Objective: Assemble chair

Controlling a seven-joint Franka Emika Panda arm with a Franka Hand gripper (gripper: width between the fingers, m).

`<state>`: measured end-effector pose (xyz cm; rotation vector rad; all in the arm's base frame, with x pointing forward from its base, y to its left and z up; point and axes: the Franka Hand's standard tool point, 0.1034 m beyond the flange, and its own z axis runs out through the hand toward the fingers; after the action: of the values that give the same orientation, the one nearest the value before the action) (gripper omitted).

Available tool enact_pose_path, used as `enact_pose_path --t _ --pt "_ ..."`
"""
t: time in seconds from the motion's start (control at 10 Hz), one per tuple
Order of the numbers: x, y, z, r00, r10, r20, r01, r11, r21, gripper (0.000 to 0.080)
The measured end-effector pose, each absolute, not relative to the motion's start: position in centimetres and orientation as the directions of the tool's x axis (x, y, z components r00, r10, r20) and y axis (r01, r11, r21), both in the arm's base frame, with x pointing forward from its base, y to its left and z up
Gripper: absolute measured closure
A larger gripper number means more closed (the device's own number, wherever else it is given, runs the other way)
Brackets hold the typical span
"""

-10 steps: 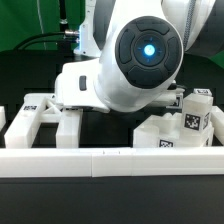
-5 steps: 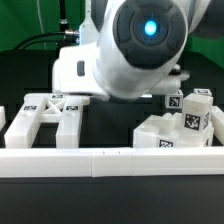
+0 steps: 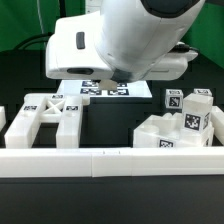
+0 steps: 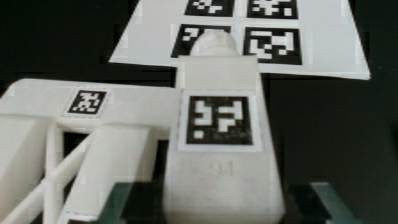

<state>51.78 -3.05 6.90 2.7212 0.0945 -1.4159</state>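
In the wrist view a white square post [image 4: 221, 130] with a black-and-white tag lies lengthwise between my gripper's [image 4: 226, 203] dark fingers [image 4: 128, 203]. The jaws stand close against its two sides and are shut on it. The post's far tip overlaps the marker board [image 4: 151, 45]. Beside the post lies the white X-braced frame [image 4: 71, 130], which sits at the exterior view's left [image 3: 48, 115]. More tagged chair pieces [image 3: 180, 125] are heaped at the exterior view's right. In the exterior view the arm's white body [image 3: 120, 40] hides the jaws and most of the post.
A long low white rail [image 3: 110, 160] runs across the front of the black table. The marker board [image 3: 105, 90] lies at the middle back, under the arm. A green backdrop and cables stand behind.
The arm has risen and swung toward the front. Its round wrist housing no longer fills the middle, and the marker board now shows beneath it. The frame and the heap have not moved.
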Motion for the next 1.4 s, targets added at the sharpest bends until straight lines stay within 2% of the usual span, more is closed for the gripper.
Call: enact_pose_path --t 0.1,0.2,0.4,0.6,0.9,1.2,1.4 --pt "53.2 -2.8 6.3 0.659 0.025 -0.751 0.064 -0.998 0.023 0.0515" --pt "53.4 -2.3 7.6 0.701 0.007 -0.713 0.024 -1.0 0.014 0.0515" --pt "55.1 -1.6 9.1 0.791 -0.029 -0.611 -0.015 -0.999 0.028 0.0515" --pt "55.6 -1.8 8.7 0.881 -0.024 -0.472 -0.014 -1.0 0.026 0.0515" --pt "56.6 -1.8 8.8 0.955 -0.037 -0.296 -0.03 -0.999 0.028 0.0515" --pt "58.4 -0.5 10.8 0.991 -0.061 -0.118 -0.059 -0.998 0.017 0.0515" --pt "59.0 -0.9 10.5 0.996 -0.056 0.068 -0.058 -0.998 0.027 0.0515"
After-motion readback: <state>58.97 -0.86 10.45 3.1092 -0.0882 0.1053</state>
